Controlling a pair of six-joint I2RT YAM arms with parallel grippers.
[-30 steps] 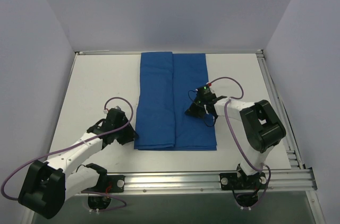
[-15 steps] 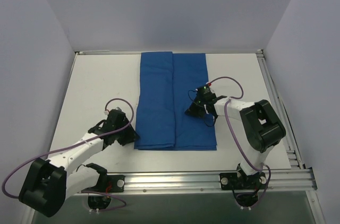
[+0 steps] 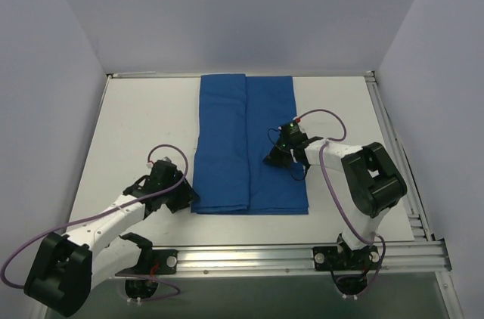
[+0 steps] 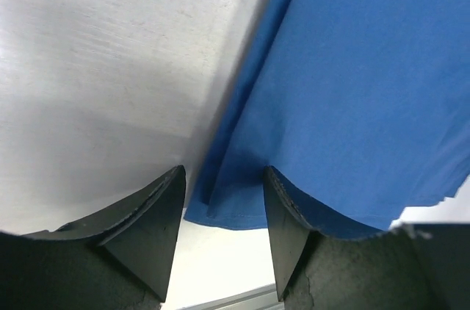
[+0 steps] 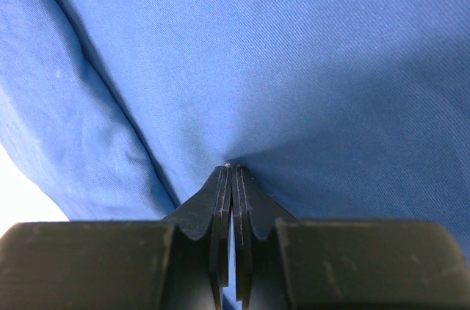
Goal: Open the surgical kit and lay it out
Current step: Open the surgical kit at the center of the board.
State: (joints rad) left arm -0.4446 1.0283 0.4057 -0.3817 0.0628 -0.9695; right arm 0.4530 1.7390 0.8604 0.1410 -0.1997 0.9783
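Since the surgical kit (image 3: 249,145) shows only as a royal-blue cloth lying flat along the middle of the desk (image 3: 136,130), its left panel folded over onto the rest, I treat it as soft, light and floppy. It will drape and slide rather than hold any shape, and a single layer is thin enough to slip out of a shallow pinch. I see no tray or instruments; if they lie under the folds, I cannot tell where, so I would lift slowly and low. My left hand (image 3: 187,198) sits at the cloth's near-left corner, released. In the left wrist view its two fingers (image 4: 158,229) stand apart on either side of the folded edge, with nothing clamped between them. My right hand (image 3: 274,157) rests on the right panel, well in from the edge, clenched tight. The right wrist view shows the cloth puckering where the tips meet it, so I judge that a thin nip of fabric is caught there, though it could be only pressed down. The best hold, to my mind, is the free edge or corner of the top layer. There one ply can be separated and peeled sideways, with the other hand pinning the cloth so that the whole sheet does not drag across the smooth desk.
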